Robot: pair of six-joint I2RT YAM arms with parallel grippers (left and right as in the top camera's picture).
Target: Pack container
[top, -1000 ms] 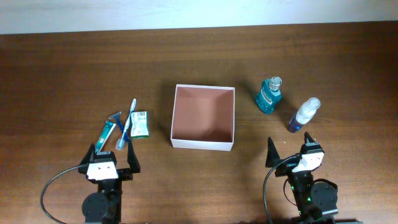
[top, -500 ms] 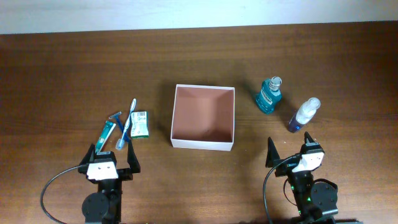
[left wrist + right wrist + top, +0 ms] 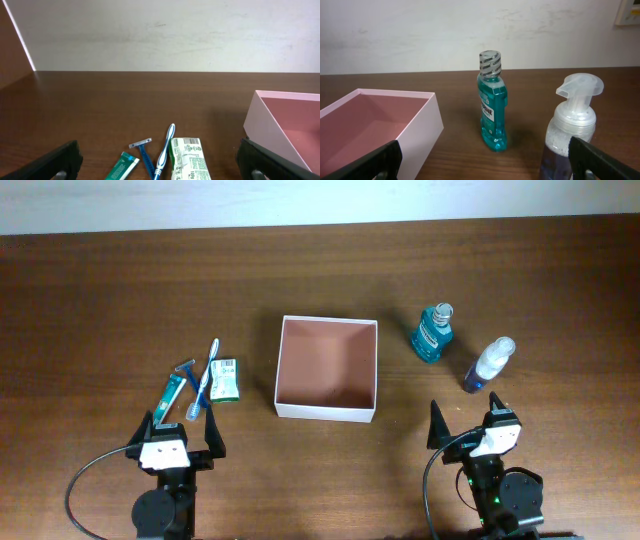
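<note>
The container, a square white-walled box with a reddish-brown inside, sits mid-table and holds nothing; its wall shows in the left wrist view and the right wrist view. Left of it lie a green toothpaste tube, a blue razor, a blue-white toothbrush and a green-white packet. To its right stand a teal mouthwash bottle and a foam pump bottle. My left gripper hangs open just short of the toiletries. My right gripper is open below the pump bottle.
The dark wooden table runs to a white wall at the back. In the wrist views the razor, toothbrush, packet, mouthwash and pump bottle lie close ahead of the fingers.
</note>
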